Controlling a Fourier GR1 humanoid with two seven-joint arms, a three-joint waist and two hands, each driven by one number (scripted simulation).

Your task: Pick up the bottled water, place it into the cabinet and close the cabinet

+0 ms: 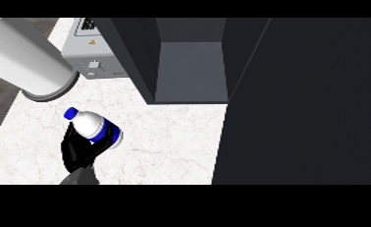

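At the left, your black left hand (78,150) is curled round the white plastic water bottle with the blue cap and label (92,124), held over the white marbled counter (167,137). The bottle's long axis tilts up-left, cap away from the wrist. The open dark grey cabinet (188,69) lies up and to the right of it (door (297,113) swung out at the right). Your right hand isn't in view.
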